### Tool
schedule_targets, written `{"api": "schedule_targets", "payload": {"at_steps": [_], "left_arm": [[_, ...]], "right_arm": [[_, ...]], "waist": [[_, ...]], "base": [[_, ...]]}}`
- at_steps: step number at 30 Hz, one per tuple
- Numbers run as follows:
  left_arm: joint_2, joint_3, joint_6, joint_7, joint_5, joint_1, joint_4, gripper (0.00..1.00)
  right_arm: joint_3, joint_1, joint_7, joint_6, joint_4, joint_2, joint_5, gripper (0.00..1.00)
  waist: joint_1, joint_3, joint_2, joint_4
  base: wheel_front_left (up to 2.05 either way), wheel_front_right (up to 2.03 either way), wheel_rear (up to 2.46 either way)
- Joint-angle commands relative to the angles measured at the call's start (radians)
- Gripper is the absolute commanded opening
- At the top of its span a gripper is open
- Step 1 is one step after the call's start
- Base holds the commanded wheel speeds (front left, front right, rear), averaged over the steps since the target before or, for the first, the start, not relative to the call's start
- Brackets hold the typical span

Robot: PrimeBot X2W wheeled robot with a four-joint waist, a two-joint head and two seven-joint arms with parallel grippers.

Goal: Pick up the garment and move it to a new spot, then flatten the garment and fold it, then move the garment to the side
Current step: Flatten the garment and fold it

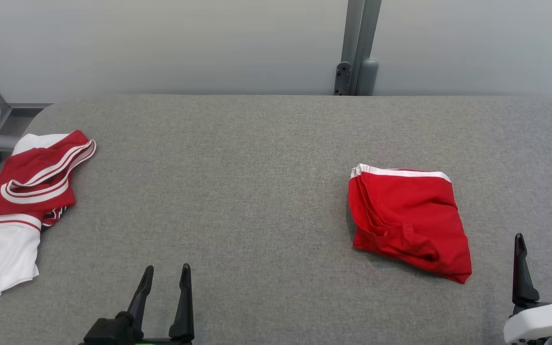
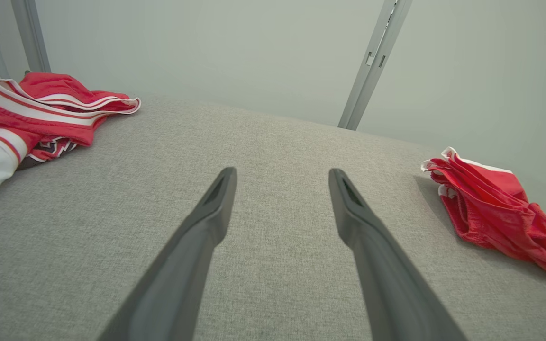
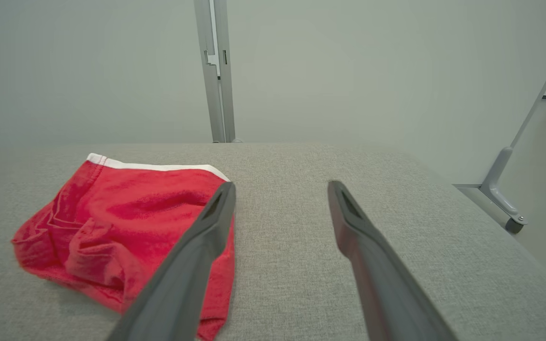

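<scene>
With my left gripper (image 1: 167, 268) and right gripper (image 1: 540, 238) both spread and empty, the folded red garment (image 1: 408, 220) lies on the table (image 1: 257, 191) roughly nine o'clock from the right, nearer one.

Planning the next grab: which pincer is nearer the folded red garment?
Right. The right pincer sits open just right of the folded red garment, not touching it; the left pincer sits open far off to its left.
</scene>
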Motion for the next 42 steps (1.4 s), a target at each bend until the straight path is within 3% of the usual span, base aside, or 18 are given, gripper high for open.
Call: {"api": "schedule_targets", "payload": {"at_steps": [1, 2, 3, 5, 12, 22, 42], "left_arm": [[0.002, 0.004, 0.0, 0.0, 0.006, 0.011, -0.003, 1.0], [0.002, 0.005, -0.002, 0.0, 0.006, 0.01, -0.004, 1.0], [0.002, 0.005, -0.003, 0.0, 0.007, 0.007, -0.005, 1.0], [0.002, 0.007, -0.007, 0.0, 0.008, -0.003, -0.006, 1.0], [0.002, 0.005, -0.014, 0.0, 0.009, -0.036, 0.004, 1.0], [0.002, -0.017, -0.006, 0.0, -0.01, -0.054, 0.014, 1.0], [0.002, -0.005, 0.003, 0.0, -0.003, -0.019, 0.009, 1.0]], "right_arm": [[0.004, -0.007, -0.004, 0.0, -0.009, 0.002, -0.007, 1.0], [0.011, -0.015, -0.004, 0.0, -0.01, -0.001, -0.005, 0.96], [0.019, -0.023, -0.004, 0.0, -0.011, -0.005, -0.001, 0.5], [0.034, -0.047, -0.004, 0.0, -0.001, -0.017, 0.005, 0.0], [0.102, -0.189, 0.004, 0.0, 0.178, -0.057, -0.05, 0.0], [0.142, -0.297, 0.006, -0.001, 0.468, -0.048, -0.108, 0.0], [0.383, -0.281, -0.004, -0.001, 0.492, 0.015, -0.028, 0.0]], "waist": [[0.0, 0.003, -0.0001, 0.009], [0.0, 0.005, -0.0001, 0.013], [0.0, 0.01, -0.0001, 0.017], [0.0, 0.022, -0.0001, 0.027], [0.0, 0.058, -0.0001, 0.073], [0.0, 0.061, -0.0001, 0.163], [0.0, 0.025, -0.0001, 0.205]], "base": [[0.0, 0.0, 0.0], [0.0, 0.0, 0.0], [0.0, 0.0, 0.0], [0.0, 0.0, 0.0], [0.0, 0.0, 0.0], [0.0, 0.0, 0.0], [0.0, 0.0, 0.0]]}}
